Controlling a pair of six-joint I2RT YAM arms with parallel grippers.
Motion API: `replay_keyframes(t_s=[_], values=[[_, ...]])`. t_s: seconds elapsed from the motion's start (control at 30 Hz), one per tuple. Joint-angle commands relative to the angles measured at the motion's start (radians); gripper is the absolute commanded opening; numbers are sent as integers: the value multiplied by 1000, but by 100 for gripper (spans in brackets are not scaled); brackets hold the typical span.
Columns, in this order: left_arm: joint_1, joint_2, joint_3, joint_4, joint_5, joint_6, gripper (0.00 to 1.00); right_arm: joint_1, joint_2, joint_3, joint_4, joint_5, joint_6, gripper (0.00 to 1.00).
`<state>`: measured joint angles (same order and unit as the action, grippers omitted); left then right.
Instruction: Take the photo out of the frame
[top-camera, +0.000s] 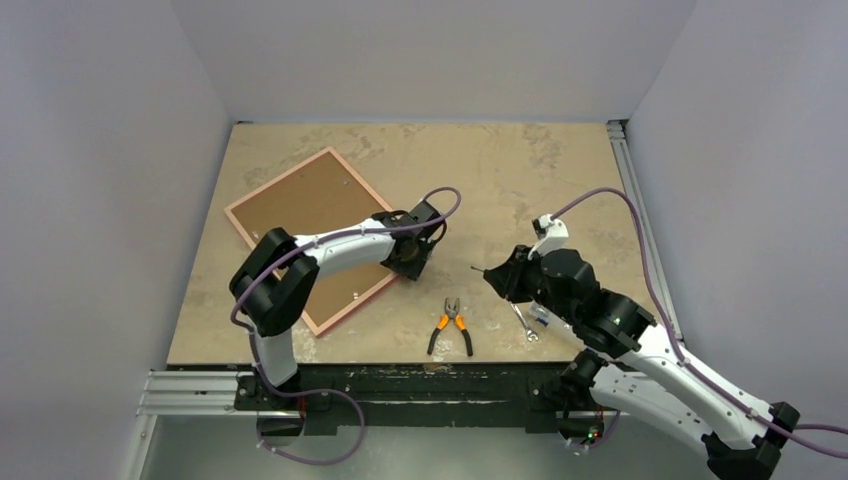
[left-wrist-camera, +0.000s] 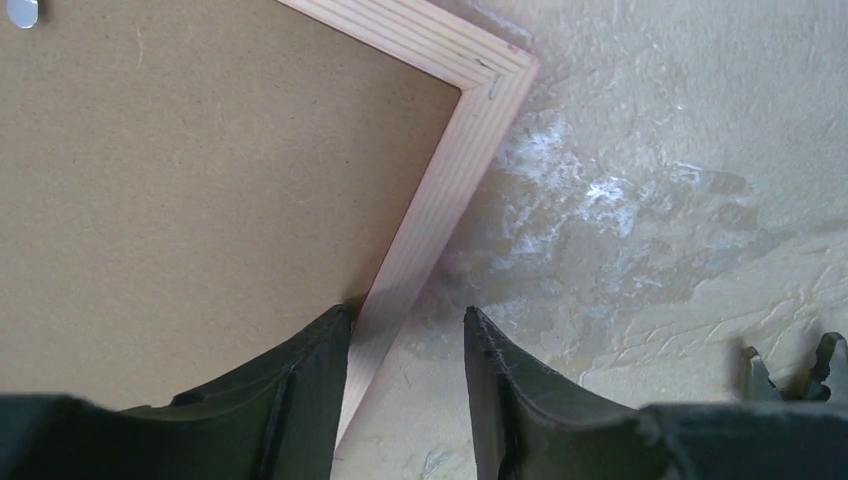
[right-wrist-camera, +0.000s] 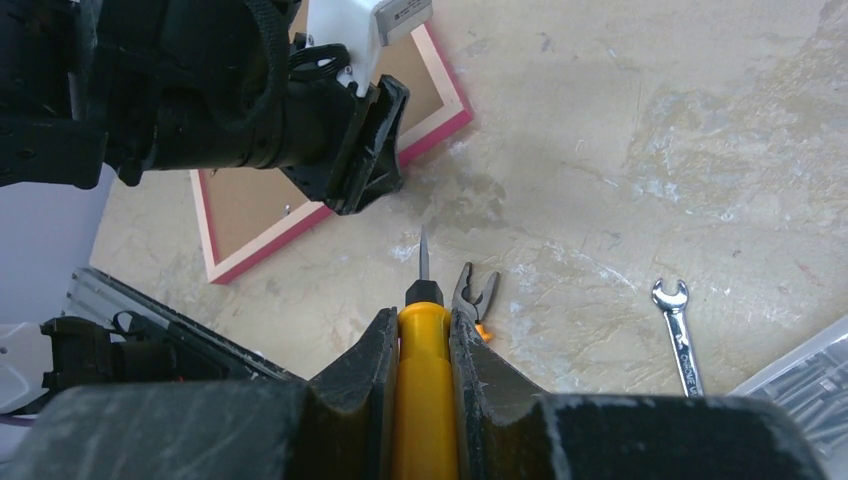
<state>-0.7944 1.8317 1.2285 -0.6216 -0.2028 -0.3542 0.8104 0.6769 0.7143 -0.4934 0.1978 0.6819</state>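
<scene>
Frame (top-camera: 300, 200) face-down (brown fibreboard, ribbed rim); right pincer (right-wrist-camera: 422, 318) clamps yellow screwdriver (right-wrist-camera: 425, 385).

Orange-and-black-handled metal pliers (top-camera: 451, 325) are lying on the mottled beige tabletop (top-camera: 500, 170), handles spreading toward its near edge. A silver open-ended wrench (top-camera: 524, 322) is lying near them, on their right. A yellow-handled screwdriver (right-wrist-camera: 425, 370) is hanging above.

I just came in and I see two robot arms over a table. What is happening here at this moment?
The frame lies face down on the table, brown backing up, so the photo is not visible. The left pincer is open at the frame's edge, one finger over the backing, the other over the table. The right pincer grips a yellow-handled screwdriver, its tip pointing toward the frame but apart from it. Pliers and a wrench lie nearby.
</scene>
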Motion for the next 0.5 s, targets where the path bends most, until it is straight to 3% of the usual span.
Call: replay_keyframes(t_s=[0.0, 0.1, 0.17, 0.47], values=[[4, 75, 59, -10, 17, -31, 37, -3, -8, -7, 18, 18, 8, 0], [7, 133, 119, -32, 29, -87, 10, -4, 12, -1, 15, 24, 7, 0], [24, 180, 171, -45, 54, -153, 0, -3, 27, -1, 13, 20, 8, 0], [83, 341, 538, -123, 39, -449, 0, -4, 84, -19, 27, 3, 31, 0]])
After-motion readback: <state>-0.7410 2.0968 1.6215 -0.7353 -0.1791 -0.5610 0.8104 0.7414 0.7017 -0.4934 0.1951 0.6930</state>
